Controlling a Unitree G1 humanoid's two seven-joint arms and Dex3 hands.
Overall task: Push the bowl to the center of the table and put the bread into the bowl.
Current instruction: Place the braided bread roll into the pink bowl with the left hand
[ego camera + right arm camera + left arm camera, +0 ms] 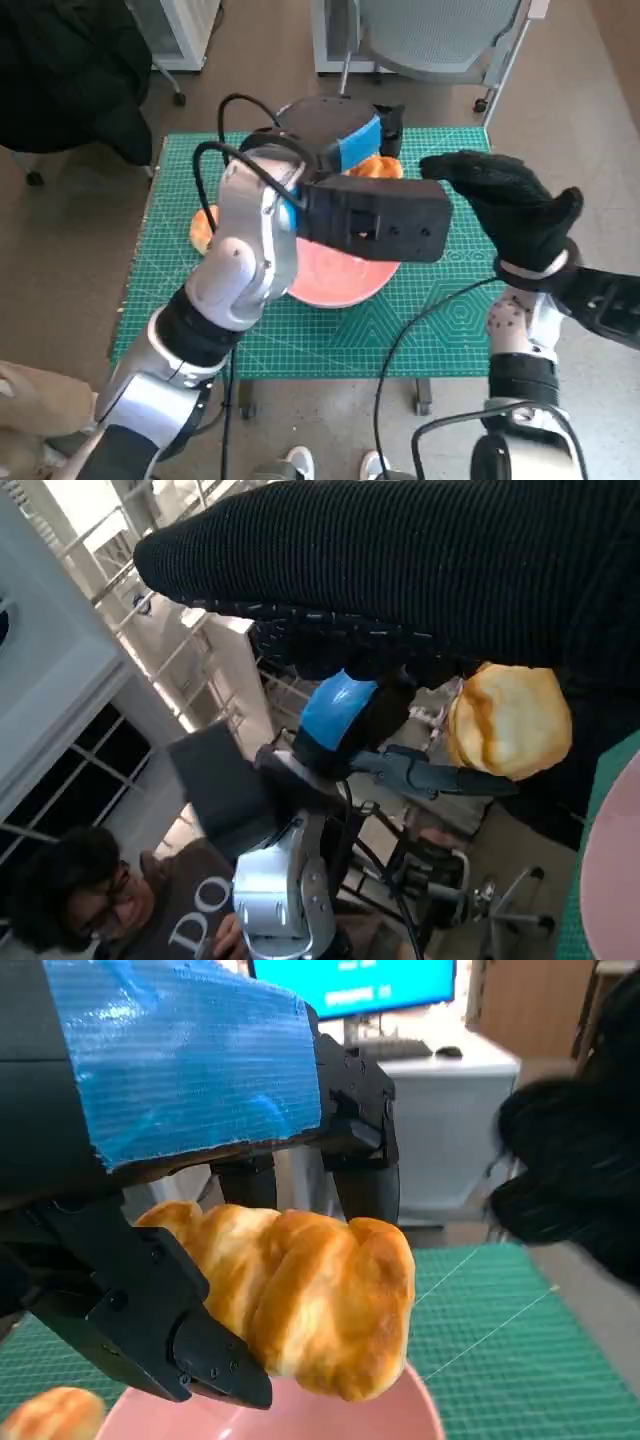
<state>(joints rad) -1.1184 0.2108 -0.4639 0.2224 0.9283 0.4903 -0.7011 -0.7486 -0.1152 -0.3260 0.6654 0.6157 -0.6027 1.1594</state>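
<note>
2 bread pieces [300,1295] [50,1415], 1 pink bowl [340,275], 1 green mat [440,310], 1 person [120,900].

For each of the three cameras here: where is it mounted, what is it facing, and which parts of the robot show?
Head view: on the head, looking down at the green mat, both arms visible.
Left wrist view: behind the left hand, facing its held bread over the pink bowl.
Right wrist view: behind the right hand, facing the left hand.
All share the bread.
</note>
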